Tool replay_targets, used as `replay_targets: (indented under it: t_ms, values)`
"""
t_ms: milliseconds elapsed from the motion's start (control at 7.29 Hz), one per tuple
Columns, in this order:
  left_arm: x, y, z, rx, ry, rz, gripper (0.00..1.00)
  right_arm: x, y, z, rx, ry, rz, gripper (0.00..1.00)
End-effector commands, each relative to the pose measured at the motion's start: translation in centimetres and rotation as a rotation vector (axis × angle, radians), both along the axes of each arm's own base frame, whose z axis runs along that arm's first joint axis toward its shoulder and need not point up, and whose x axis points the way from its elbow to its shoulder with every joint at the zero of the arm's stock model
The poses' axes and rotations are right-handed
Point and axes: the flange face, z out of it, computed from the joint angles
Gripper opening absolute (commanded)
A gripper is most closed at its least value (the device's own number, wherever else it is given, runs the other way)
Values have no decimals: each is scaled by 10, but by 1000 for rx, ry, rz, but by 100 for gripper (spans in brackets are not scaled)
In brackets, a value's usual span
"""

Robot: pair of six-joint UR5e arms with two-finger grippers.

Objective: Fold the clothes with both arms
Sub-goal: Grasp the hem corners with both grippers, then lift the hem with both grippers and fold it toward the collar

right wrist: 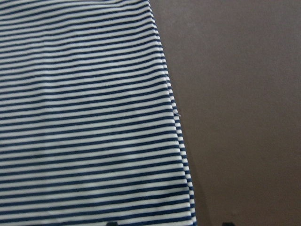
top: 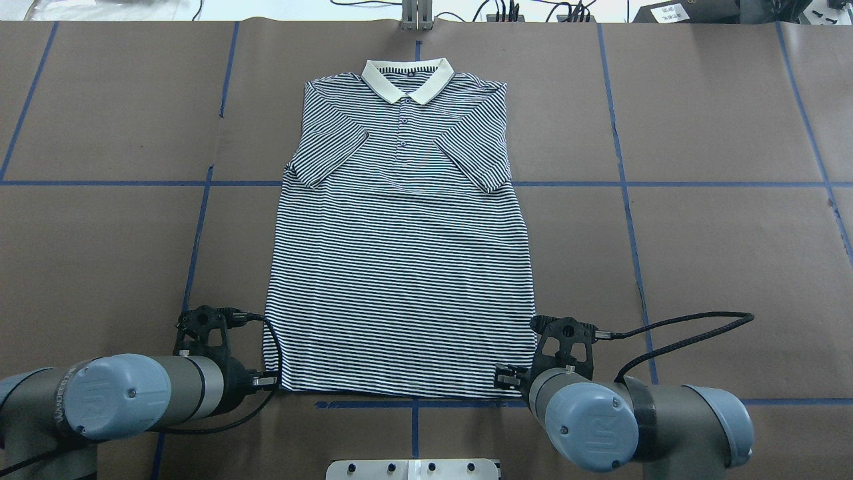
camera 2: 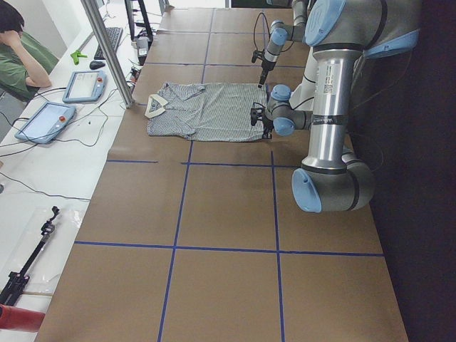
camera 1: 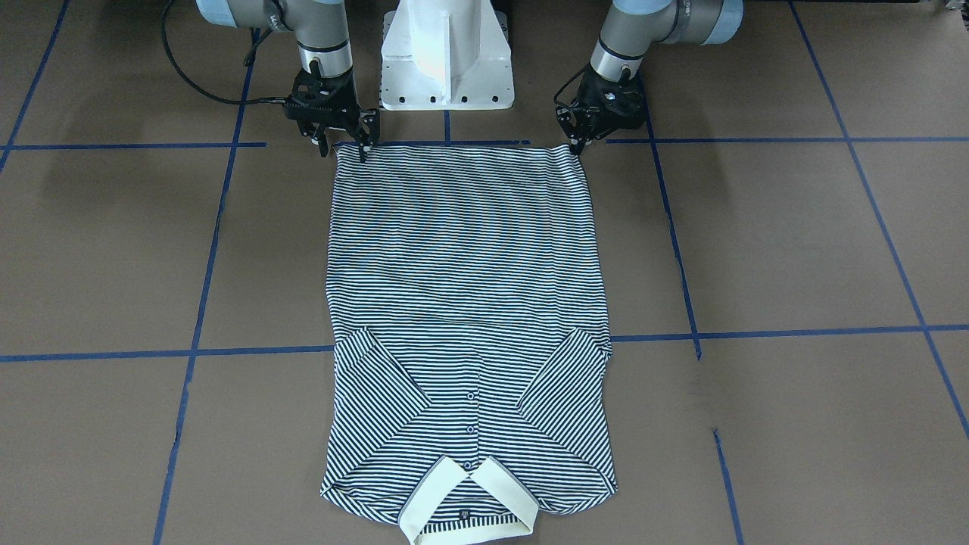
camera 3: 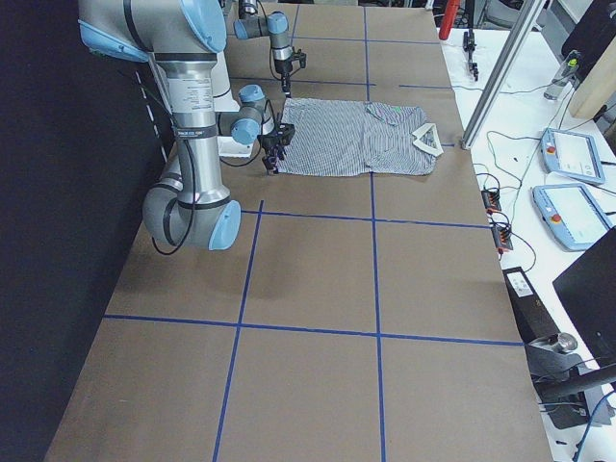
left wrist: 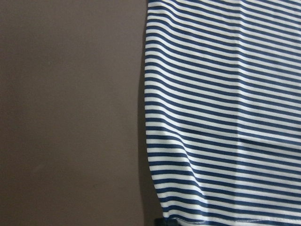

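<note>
Held right gripper (camera 1: 344,147), fingers spread, above polo shirt (camera 1: 465,265) hem corner just beneath; left gripper (camera 1: 579,145) pinching opposite corner.

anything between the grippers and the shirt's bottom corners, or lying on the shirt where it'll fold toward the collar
Nothing visible. The left gripper and right gripper sit right at the hem corners of the polo shirt, and its body up to the collar lies bare, only the sleeves folded in.
</note>
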Motion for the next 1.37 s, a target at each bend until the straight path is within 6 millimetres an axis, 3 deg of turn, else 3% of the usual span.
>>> replay_targets:
  t_ms: [0, 137, 275, 824, 961, 1098, 1235]
  values:
    - [1, 0, -2, 1, 4, 0, 0, 0, 7, 9, -10, 14, 0, 64]
    - [1, 0, -2, 1, 4, 0, 0, -2, 10, 7, -31, 4, 19, 37]
    - [0, 0, -1, 1, 2, -1, 0, -1, 11, 7, -35, 3, 15, 0]
    - [0, 0, -3, 3, 5, -2, 0, 2, 10, -1, -35, -15, 12, 0]
    - [-7, 1, -15, 13, 20, 8, 0, 15, 8, -16, -38, -46, 6, 0]
    - [-29, 7, -47, 46, -1, 54, 0, 46, 7, -24, -61, -60, -9, 0]
    - [-58, 17, -89, 32, -5, 103, 0, 85, 8, -49, -84, -86, -30, 0]
